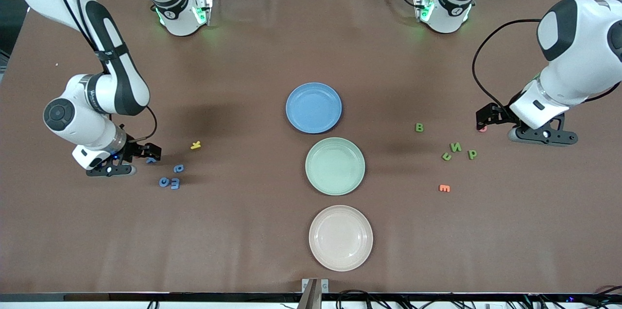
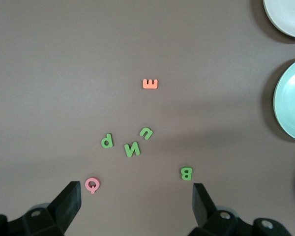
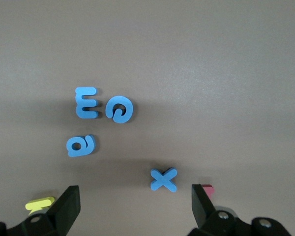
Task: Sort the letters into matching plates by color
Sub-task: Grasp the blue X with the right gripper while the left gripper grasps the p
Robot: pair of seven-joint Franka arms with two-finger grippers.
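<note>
Right gripper [image 1: 148, 152]: fingers spread, holding nothing, low over the blue X [image 3: 163, 179] toward the right arm's end of the bench.
Nearest letter: the X sits between the fingers, its crossed strokes diagonal to them.
Other blue letters [image 1: 170, 180]: nearer the front edge.
Blue plate [image 1: 314, 107]: mid-bench, empty.
Left gripper [image 1: 486, 122]: spread and empty by the pink Q [image 2: 92, 185]; green letters [image 1: 456, 149] just beside it.
Green plate [image 1: 335, 166]: mid-bench, empty.

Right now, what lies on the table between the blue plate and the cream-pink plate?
The pale green plate sits between the blue plate and the cream-pink plate, all three empty; the front view shows it.
</note>
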